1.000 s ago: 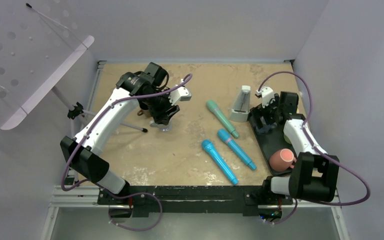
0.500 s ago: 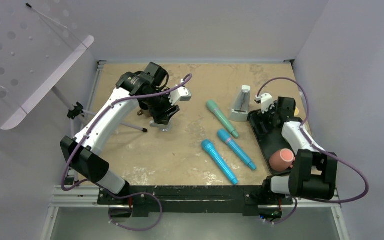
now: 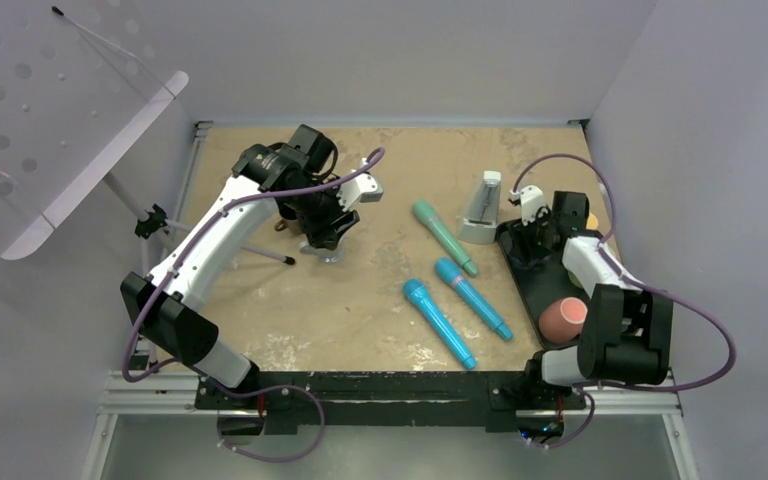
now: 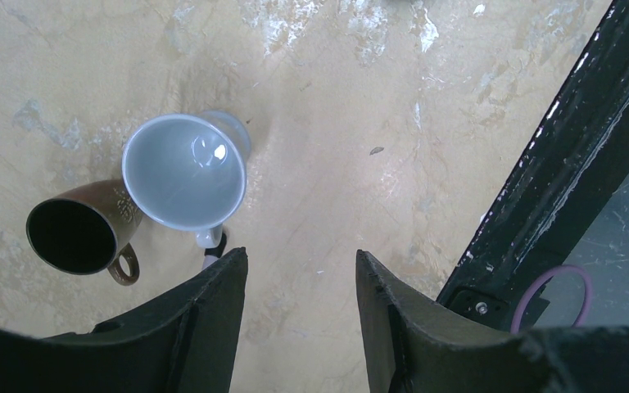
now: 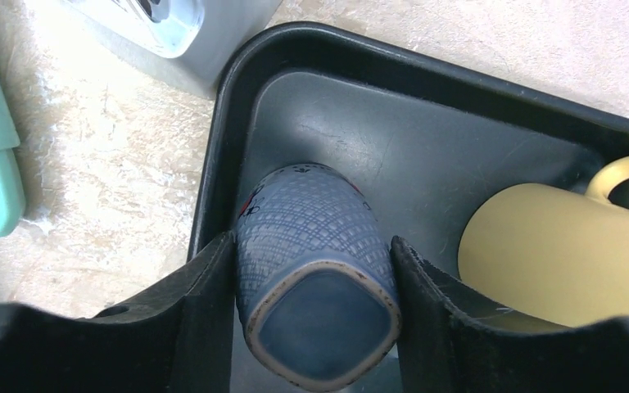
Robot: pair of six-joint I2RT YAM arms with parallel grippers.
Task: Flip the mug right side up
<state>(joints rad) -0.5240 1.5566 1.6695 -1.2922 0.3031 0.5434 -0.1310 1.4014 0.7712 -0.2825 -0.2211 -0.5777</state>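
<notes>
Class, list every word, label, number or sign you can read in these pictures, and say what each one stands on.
No text can be read in any view.
Brown mug: a raised mark beside the handle, too blurred to read.
Blue mug: small dark and red marks at its far end, too small to read.
Metronome: marks on its face, cut off and blurred.
</notes>
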